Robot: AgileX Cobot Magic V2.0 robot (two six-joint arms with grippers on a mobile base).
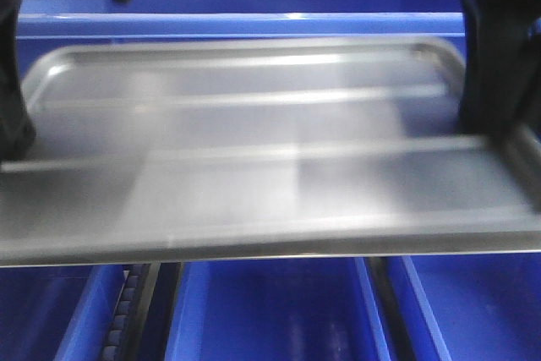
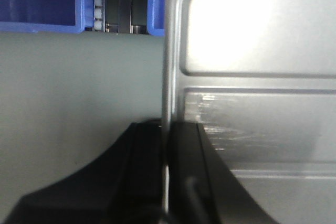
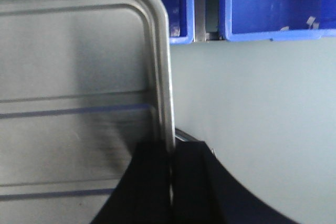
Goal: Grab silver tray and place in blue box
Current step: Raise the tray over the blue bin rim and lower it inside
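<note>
Fingers [image 2: 139, 177] of the left gripper [image 2: 167, 182] are closed on the silver tray's [image 1: 254, 166] left rim. The right gripper [image 3: 172, 182] pinches the opposite rim the same way. Held between both arms, the tray hangs roughly level and blurred, in front of the blue box's [image 1: 254, 24] long rim. More blue crates [image 1: 279, 310] show beneath it, and a grey surface [image 2: 79, 103] lies under its side edges.

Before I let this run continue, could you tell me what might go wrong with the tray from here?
The left gripper and right gripper each pinch only the thin rim of the silver tray, so it could slip or tilt. Blue boxes sit side by side with gaps; the tray might catch a rim or land astride two.
</note>
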